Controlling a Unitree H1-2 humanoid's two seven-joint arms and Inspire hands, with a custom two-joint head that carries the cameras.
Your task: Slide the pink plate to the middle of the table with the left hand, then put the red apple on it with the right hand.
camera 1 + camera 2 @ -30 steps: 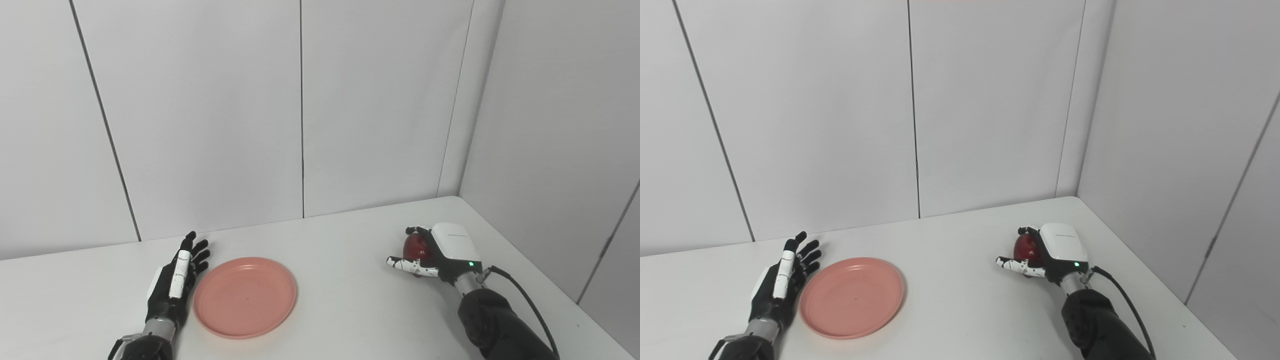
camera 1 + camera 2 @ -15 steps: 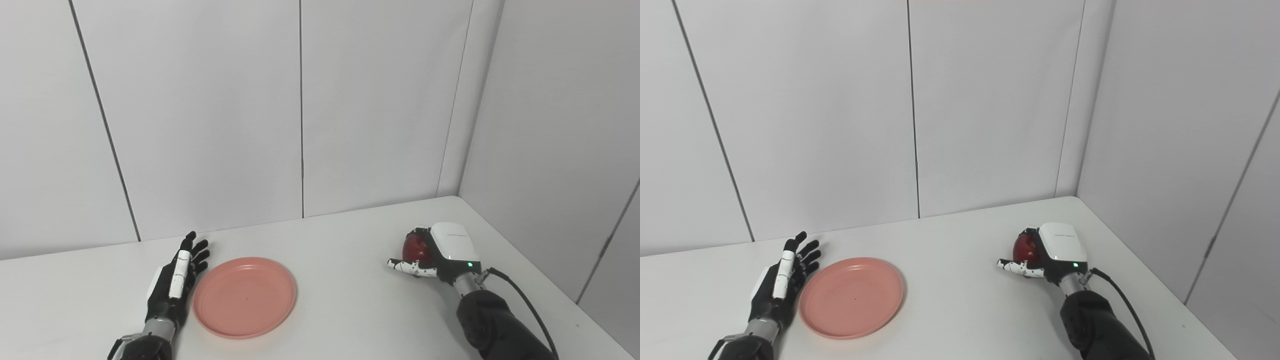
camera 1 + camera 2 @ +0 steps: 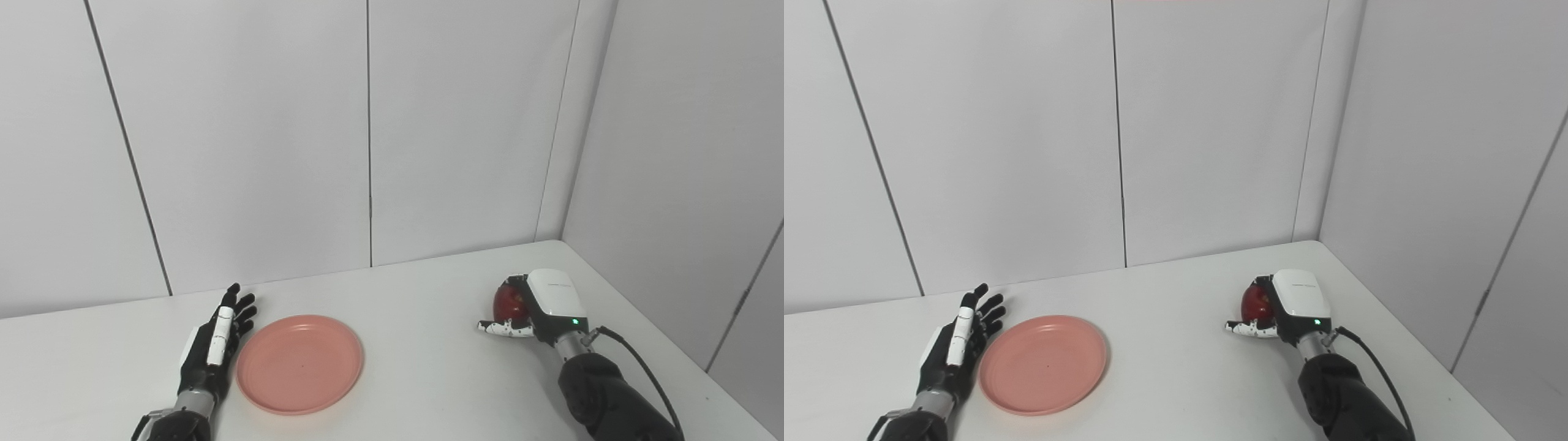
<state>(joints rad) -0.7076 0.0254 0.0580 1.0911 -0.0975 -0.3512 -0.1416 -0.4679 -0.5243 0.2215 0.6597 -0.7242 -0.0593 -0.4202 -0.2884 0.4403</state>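
Observation:
The pink plate (image 3: 300,362) lies flat on the white table (image 3: 416,380), left of centre. My left hand (image 3: 214,349) rests just left of its rim, open, fingers stretched out and pointing away from me. At the right, my right hand (image 3: 539,306) is shut on the red apple (image 3: 507,302); the fingers curl over its top and the thumb sticks out to the left under it. The apple sits partly hidden behind the white back of the hand, resting on the tabletop.
Grey wall panels (image 3: 367,135) close off the back and right side of the table. The table's right edge (image 3: 667,361) runs close to my right arm. A black cable (image 3: 643,367) trails from the right wrist.
My right hand's fingers have closed over the apple but the hand has not lifted it yet. The left hand and the plate have not moved.

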